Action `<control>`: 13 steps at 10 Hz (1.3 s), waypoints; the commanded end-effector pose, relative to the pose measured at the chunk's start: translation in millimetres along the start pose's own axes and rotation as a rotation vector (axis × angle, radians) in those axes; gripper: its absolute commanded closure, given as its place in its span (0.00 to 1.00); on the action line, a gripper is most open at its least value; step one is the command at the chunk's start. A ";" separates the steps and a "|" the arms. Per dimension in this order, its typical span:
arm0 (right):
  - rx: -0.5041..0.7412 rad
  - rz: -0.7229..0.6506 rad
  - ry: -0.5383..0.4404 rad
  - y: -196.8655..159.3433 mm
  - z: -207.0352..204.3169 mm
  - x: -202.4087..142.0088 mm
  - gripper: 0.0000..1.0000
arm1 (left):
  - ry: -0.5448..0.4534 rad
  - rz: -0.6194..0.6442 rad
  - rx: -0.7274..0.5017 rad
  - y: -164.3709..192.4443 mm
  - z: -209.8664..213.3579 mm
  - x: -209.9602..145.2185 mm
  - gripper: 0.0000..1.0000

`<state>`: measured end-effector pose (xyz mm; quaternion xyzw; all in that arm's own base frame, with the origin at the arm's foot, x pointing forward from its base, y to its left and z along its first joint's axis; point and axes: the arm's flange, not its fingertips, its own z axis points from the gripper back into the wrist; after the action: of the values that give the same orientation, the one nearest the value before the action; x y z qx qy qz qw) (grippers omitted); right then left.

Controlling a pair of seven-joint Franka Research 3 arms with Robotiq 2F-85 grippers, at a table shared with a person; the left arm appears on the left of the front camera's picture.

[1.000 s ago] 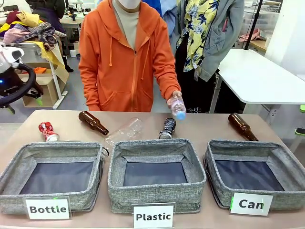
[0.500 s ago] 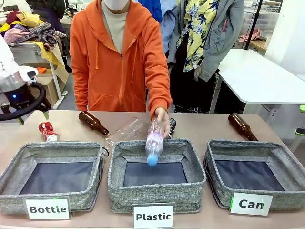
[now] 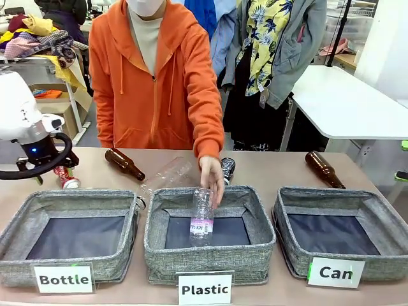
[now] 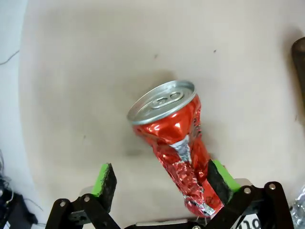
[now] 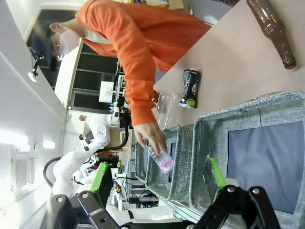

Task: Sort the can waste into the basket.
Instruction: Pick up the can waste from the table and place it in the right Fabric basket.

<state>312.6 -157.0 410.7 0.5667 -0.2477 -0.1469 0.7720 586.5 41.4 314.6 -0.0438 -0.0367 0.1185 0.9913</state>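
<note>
The shiny red crushed can (image 4: 174, 126) lies on the table with its silver top toward the far side. Its crumpled lower end sits between the pads of my left gripper (image 4: 162, 180), which is open, and close to one green pad (image 4: 219, 174). In the front view the red can (image 3: 66, 179) peeks out under my left arm (image 3: 29, 134) at the far left. The black-and-silver can (image 3: 227, 167) lies behind the person's hand (image 3: 212, 178). The "Can" basket (image 3: 331, 193) is at the right. My right gripper (image 5: 159, 177) is open off to the right of that basket (image 5: 248, 112).
The person lowers a clear plastic bottle (image 3: 203, 217) into the middle "Plastic" basket (image 3: 210, 255). The "Bottle" basket (image 3: 70, 199) stands at the left. Brown glass bottles (image 3: 125, 164) (image 3: 324, 169) and another clear bottle (image 3: 167, 175) lie behind the baskets.
The person's hand brought the clear bottle down from above the table into the Plastic basket. My left arm moved right and down over the red can.
</note>
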 end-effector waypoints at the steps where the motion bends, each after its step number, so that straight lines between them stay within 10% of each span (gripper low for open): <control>1: 0.023 0.018 -0.014 2.1 -1.4 4.2 0.00 | -0.008 -0.002 0.037 -0.5 -10.6 11.6 0.00; 7: 0.023 0.018 -0.014 2.1 -1.4 4.2 0.00 | -0.009 -0.021 0.029 -4.5 -10.3 17.3 0.00; 10: 0.023 0.018 -0.014 2.1 -1.4 4.2 0.00 | -0.030 -0.034 0.032 -5.0 -10.5 18.6 0.87; 13: 0.023 0.018 -0.014 2.1 -1.4 4.2 0.00 | -0.034 -0.046 0.040 -6.1 -10.6 19.3 1.00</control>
<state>312.6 -157.0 410.7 0.5669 -0.2476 -0.1468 0.7719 603.8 39.1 307.4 -0.0315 -0.0482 0.1050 0.9928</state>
